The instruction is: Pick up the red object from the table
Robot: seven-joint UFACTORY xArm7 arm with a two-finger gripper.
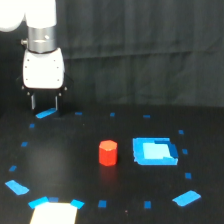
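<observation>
The red object [108,152] is a small red-orange hexagonal block standing upright on the black table [65,160], near the middle. My gripper [45,103] hangs from the white arm at the upper left of the exterior view, well behind and to the left of the block. Its two short dark fingers point down with a gap between them and nothing in it. The gripper is above the table's far left part, close to a blue tape strip.
A flat blue rectangle with a pale centre lies just to the exterior view's right of the block. Small blue tape squares and strips [45,114] mark the table. A pale patch [54,213] sits at the front left edge. A black curtain hangs behind.
</observation>
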